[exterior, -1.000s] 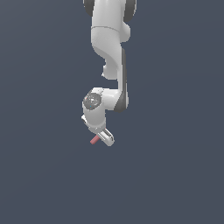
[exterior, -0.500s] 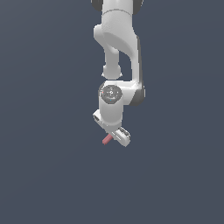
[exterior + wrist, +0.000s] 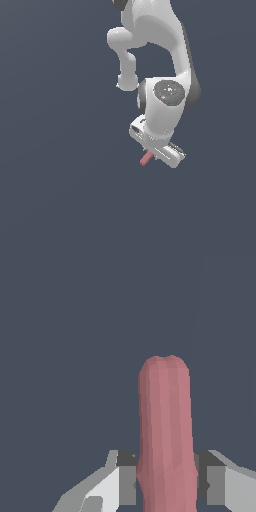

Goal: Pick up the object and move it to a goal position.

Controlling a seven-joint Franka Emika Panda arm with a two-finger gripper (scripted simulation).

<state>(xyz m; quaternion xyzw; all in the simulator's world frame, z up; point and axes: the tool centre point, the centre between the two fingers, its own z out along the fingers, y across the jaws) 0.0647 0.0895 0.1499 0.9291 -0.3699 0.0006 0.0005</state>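
Your arm has carried the rod (image 3: 166, 436) toward the exterior view's right since a second ago (transport underway); the jaws stay closed on it, no goal visible.

The rod (image 3: 166, 436) is a dull, matte pinkish-red, plain and unpatterned, with slightly darker shading down its edges in the wrist view and showing as a small stub of the same pink (image 3: 146, 158) in the exterior view. The arm (image 3: 165, 100) is glossy white with dark grey to black bands at its joints and a grey disc on the round joint cap, and the pincer (image 3: 166, 478) is white and light grey with dark grey, nearly black inner faces on its fingers (image 3: 126, 476). Behind everything the background (image 3: 60, 150) is one flat, even slate blue-grey without any pattern.
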